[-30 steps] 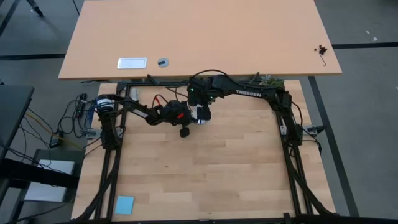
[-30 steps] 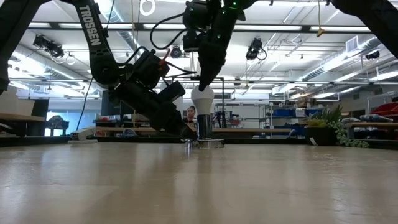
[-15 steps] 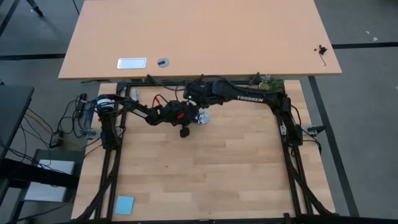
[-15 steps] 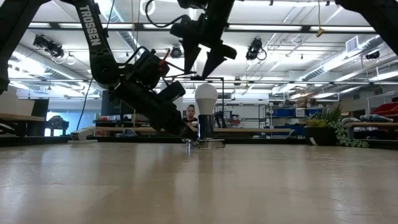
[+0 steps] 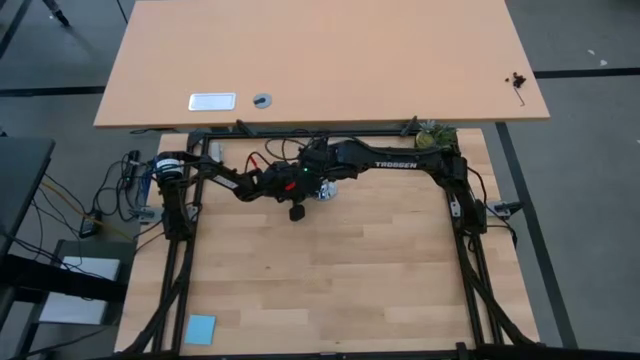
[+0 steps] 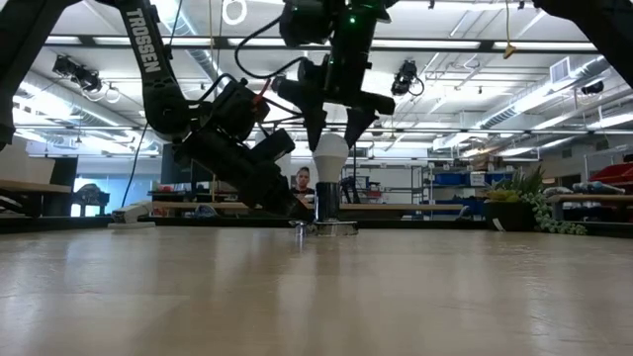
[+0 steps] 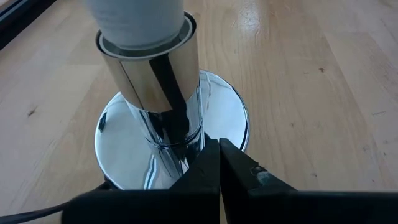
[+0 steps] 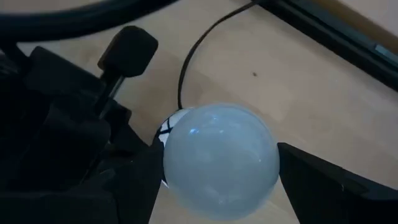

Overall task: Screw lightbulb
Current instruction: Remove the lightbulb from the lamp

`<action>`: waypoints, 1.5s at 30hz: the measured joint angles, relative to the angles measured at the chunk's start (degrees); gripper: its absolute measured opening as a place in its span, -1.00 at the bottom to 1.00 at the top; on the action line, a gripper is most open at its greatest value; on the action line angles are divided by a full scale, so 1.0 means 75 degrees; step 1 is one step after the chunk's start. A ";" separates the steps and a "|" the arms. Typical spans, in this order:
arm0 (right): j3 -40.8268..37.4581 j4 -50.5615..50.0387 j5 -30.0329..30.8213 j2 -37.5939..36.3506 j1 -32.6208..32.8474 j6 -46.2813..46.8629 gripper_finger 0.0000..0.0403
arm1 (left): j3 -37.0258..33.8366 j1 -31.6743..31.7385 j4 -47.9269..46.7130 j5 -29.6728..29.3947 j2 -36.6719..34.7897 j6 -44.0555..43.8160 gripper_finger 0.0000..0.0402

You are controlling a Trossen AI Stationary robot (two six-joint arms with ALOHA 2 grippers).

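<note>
Low view has the right gripper [image 6: 331, 127] hanging jaws-apart straddling the lightbulb [image 6: 329, 155], which stands upright in its socket [image 6: 327, 203] straight down at 6 o'clock, nothing clamped.

A workshop hall: ceiling strip lights [image 6: 89, 42] and storage shelving [image 6: 450, 188] behind.

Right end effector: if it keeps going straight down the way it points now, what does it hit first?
Most likely the lightbulb. The right end effector hangs open directly above it, fingers either side of the white globe, which stands in the socket. The exact gap is unclear.
</note>
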 joint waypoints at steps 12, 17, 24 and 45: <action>-0.0034 0.0605 -0.1579 -0.0030 -0.0320 -0.5436 0.40 | 0.0000 0.0000 -0.0009 0.0003 -0.0003 0.0000 -1.00; -0.0023 0.0521 -0.2037 -0.0040 -0.0503 -0.7378 0.43 | 0.0000 0.0000 -0.0020 0.0009 -0.0006 0.0032 -1.00; 0.0020 0.0284 -0.2058 -0.0146 -0.0498 -0.7722 0.52 | 0.0000 0.0000 -0.0017 0.0009 -0.0006 0.0038 -1.00; 0.0383 -0.0769 -0.1571 -0.0143 -0.0289 0.0546 0.49 | 0.0000 0.0000 -0.0052 0.0020 -0.0006 0.0003 -1.00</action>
